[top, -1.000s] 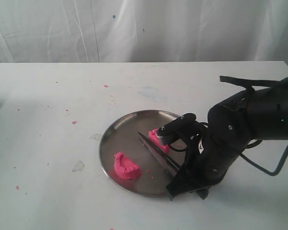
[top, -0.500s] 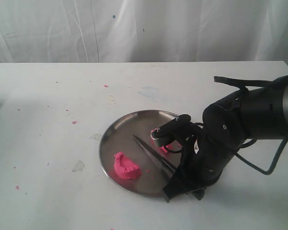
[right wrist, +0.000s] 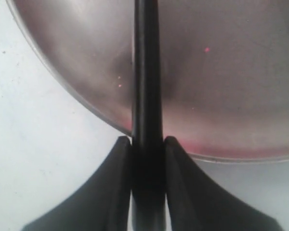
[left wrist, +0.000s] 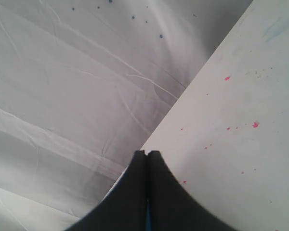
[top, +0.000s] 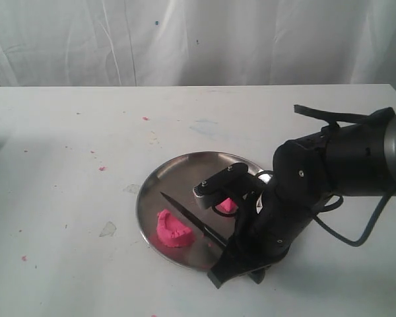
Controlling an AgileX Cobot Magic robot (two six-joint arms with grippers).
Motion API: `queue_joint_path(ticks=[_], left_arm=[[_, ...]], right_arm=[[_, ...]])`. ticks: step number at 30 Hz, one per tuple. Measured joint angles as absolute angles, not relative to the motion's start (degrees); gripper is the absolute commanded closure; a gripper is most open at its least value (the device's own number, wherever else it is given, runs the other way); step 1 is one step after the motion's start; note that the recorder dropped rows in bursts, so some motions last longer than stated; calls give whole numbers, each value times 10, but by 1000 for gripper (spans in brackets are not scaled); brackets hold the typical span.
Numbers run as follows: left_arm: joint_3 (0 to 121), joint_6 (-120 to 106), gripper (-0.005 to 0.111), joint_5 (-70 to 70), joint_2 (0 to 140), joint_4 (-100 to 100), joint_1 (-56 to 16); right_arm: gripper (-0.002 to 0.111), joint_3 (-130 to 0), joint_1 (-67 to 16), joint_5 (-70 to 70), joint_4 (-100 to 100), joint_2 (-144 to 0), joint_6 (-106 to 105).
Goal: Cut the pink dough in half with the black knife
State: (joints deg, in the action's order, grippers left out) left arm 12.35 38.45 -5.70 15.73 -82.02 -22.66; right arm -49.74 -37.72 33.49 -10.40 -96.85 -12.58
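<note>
Exterior view. A round steel plate (top: pixel 145 191) is shown on a white bench (top: pixel 66 132), in front of a white cloth backdrop (top: pixel 185 39). The pink dough (top: pixel 175 229) is seen in two separate lumps, both on the plate: one near the front left rim, and a second lump (top: pixel 226 206) nearer the middle, partly hidden by the camera housing (top: pixel 214 187) on the right arm. The black knife (top: pixel 193 220) is held slanted above the plate, with its pointed blade between the two lumps; whether either is touched cannot be told. Its handle is clamped in the right end effector (top: pixel 232 254), and the plate's front right rim is covered by the arm. Pink crumbs (top: pixel 101 168) are scattered over the bench.

Left wrist view. The left end effector (left wrist: pixel 147 153) is shown with its fingers pressed together and nothing between them. It is raised over the bench (left wrist: pixel 241 120), where more crumbs (left wrist: pixel 255 124) are seen. A creased cloth (left wrist: pixel 62 72) with dark specks (left wrist: pixel 161 35) fills the rest.

Right wrist view. The right end effector (right wrist: pixel 147 139) is shown clamped on the black knife (right wrist: pixel 147 72), one finger on each side of the handle. The knife extends over the plate (right wrist: pixel 62 57), and the fingertips lie at the plate's rim. One pink crumb (right wrist: pixel 206 49) is seen on the steel.
</note>
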Motion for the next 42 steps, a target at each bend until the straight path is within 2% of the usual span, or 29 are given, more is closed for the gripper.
queue_joint_path(ticks=[18, 24, 33, 38, 42], left_arm=[[124, 384, 107, -57, 157, -820, -227], [124, 384, 107, -57, 157, -820, -227], [124, 384, 107, -58, 157, -820, -227], [124, 384, 107, -58, 157, -820, -227], [124, 384, 107, -58, 157, -820, -227]], right_arm=[[108, -497, -377, 344, -155, -969, -214], [108, -502, -377, 301, -131, -969, -184], [108, -537, -374, 269, 65, -957, -20], [108, -540, -324, 248, 246, -955, 184], [108, -540, -290, 259, 284, -970, 251]])
